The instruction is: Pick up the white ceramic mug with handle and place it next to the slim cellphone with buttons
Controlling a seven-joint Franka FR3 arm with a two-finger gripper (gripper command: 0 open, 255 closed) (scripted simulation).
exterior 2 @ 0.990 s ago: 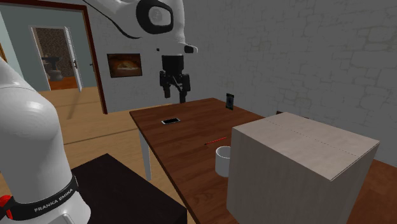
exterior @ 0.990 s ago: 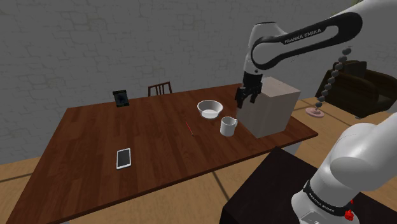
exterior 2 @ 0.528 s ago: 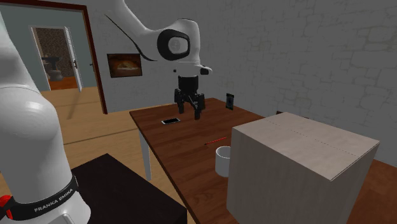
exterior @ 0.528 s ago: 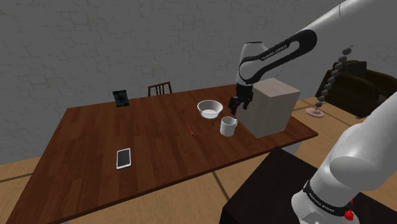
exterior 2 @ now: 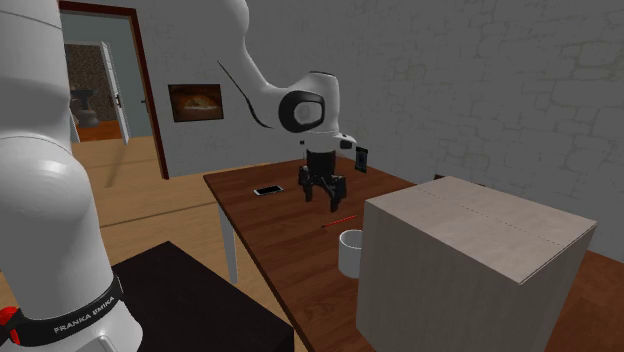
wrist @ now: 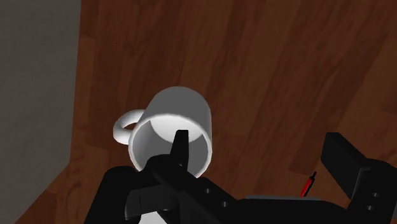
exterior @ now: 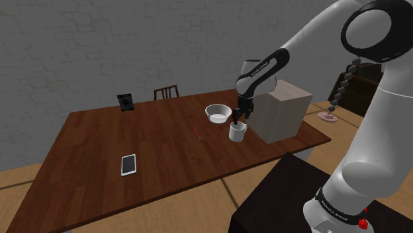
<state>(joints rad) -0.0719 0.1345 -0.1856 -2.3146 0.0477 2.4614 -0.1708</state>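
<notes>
A white mug [exterior: 237, 132] with a handle stands upright on the brown wooden table [exterior: 159, 152], close beside a grey box [exterior: 283, 110]. My gripper [exterior: 239, 120] hangs just above the mug, open and holding nothing. In the wrist view one finger [wrist: 181, 146] lies over the mug [wrist: 175, 127] rim while the other finger [wrist: 340, 159] stands well off to the side; the handle [wrist: 125, 124] points toward the box. The slim white cellphone [exterior: 128, 164] lies flat far off toward the shoulder view's left. From the second exterior view, the gripper [exterior 2: 324, 193] hovers beyond the mug [exterior 2: 350, 252], and the phone [exterior 2: 267, 190] lies further back.
A white bowl [exterior: 218, 113] sits just behind the mug. A thin red pen [exterior: 196, 133] lies between mug and phone. A small dark upright object [exterior: 126, 101] stands near the table's far edge, with a chair [exterior: 166, 93] behind it. The box [exterior 2: 470, 265] walls off one side of the mug.
The arm has swung down and toward the shoulder view's left, bringing the gripper from beside the box's top to just above the mug. The fingers stayed open; nothing on the table moved.
</notes>
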